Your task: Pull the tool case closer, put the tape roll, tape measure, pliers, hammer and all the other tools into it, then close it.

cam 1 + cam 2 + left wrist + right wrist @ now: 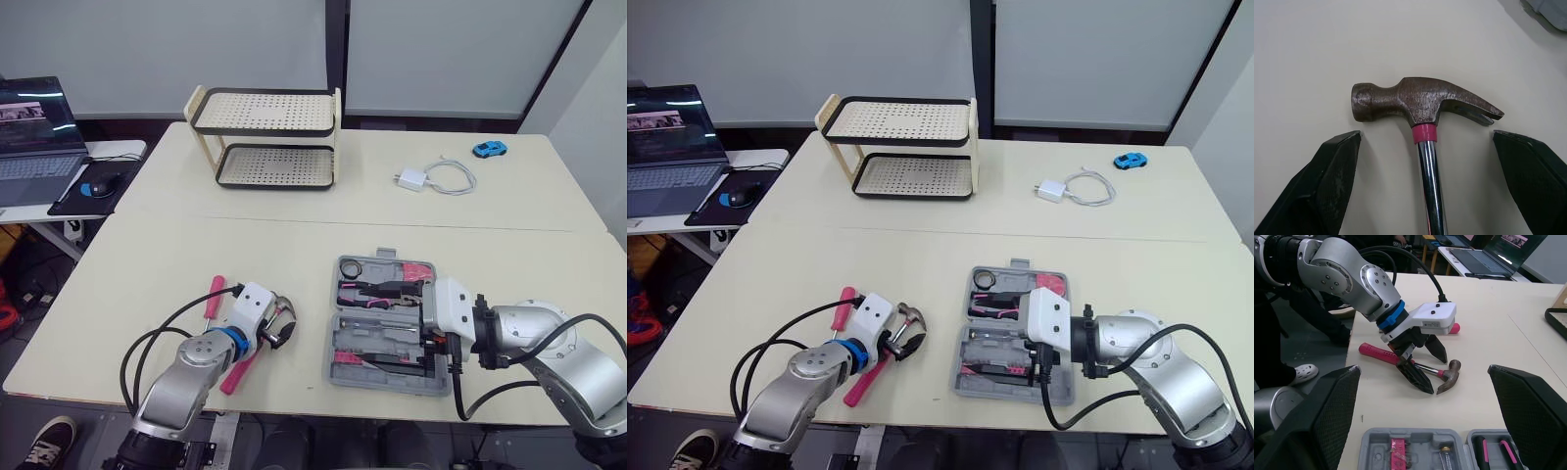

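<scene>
The grey tool case (387, 323) lies open near the table's front edge, with several pink-handled tools in its slots. To its left lies the hammer, rusty head (1420, 100) and pink grip (235, 372) flat on the table. My left gripper (1426, 134) is open and straddles the chrome shaft just below the head. Its fingers (1327, 181) stand apart from the hammer on both sides. A red screwdriver (213, 296) lies left of the hammer. My right gripper (438, 345) hovers open over the case's right side, pointing toward the hammer (1449, 374).
A two-tier perforated rack (269, 137) stands at the back of the table. A white charger with cable (431, 179) and a blue toy car (490, 149) lie back right. A side table to the left holds a laptop (34, 137) and a mouse (98, 186).
</scene>
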